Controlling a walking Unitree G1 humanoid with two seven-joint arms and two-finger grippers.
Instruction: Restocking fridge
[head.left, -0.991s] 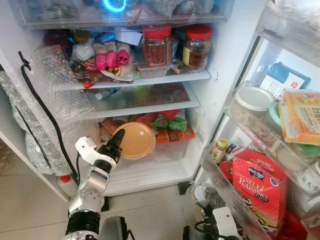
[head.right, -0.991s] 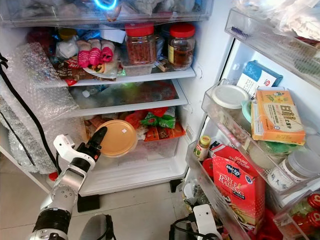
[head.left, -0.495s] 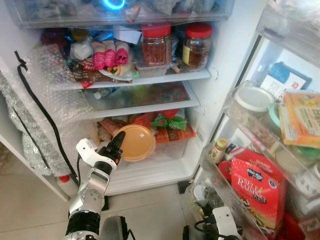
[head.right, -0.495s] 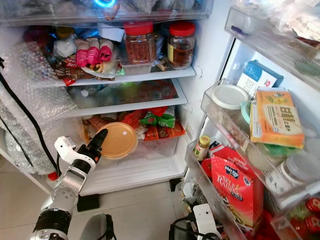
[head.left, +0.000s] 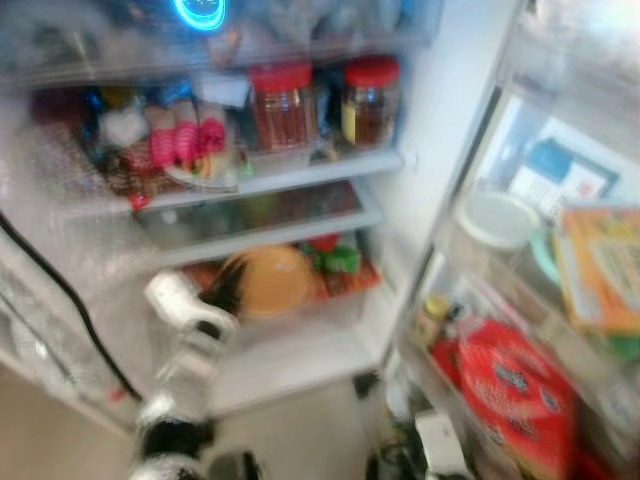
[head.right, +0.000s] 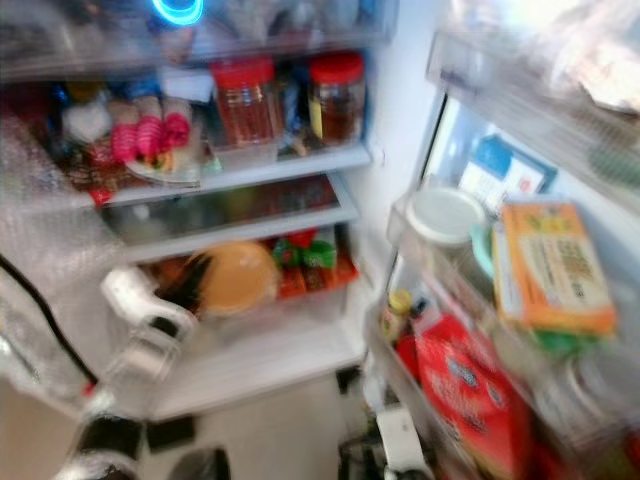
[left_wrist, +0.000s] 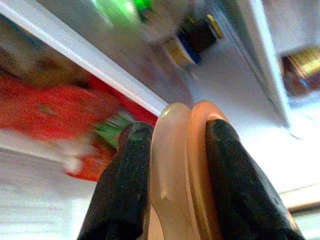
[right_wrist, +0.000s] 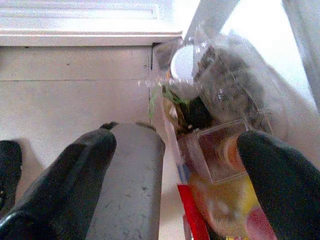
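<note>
The left tool (left_wrist: 172, 150) is clamped on the rim of the orange lidded container (head.left: 268, 282), one finger (left_wrist: 125, 185) on each face. In the head views the disc stands on edge at about two o'clock from the wrist, flat face outward, in front of the bottom shelf (head.left: 300, 350) with its red and green packets (head.left: 340, 262); that shelf lies straight ahead. The right tool (right_wrist: 175, 185) hangs idle low by the door, fingers apart, much farther off.

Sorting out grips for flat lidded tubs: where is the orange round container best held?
By its rim, edge-on from the fridge's open front. The orange container is a thin disc, and the left end effector pinches it across lid and base.
</note>
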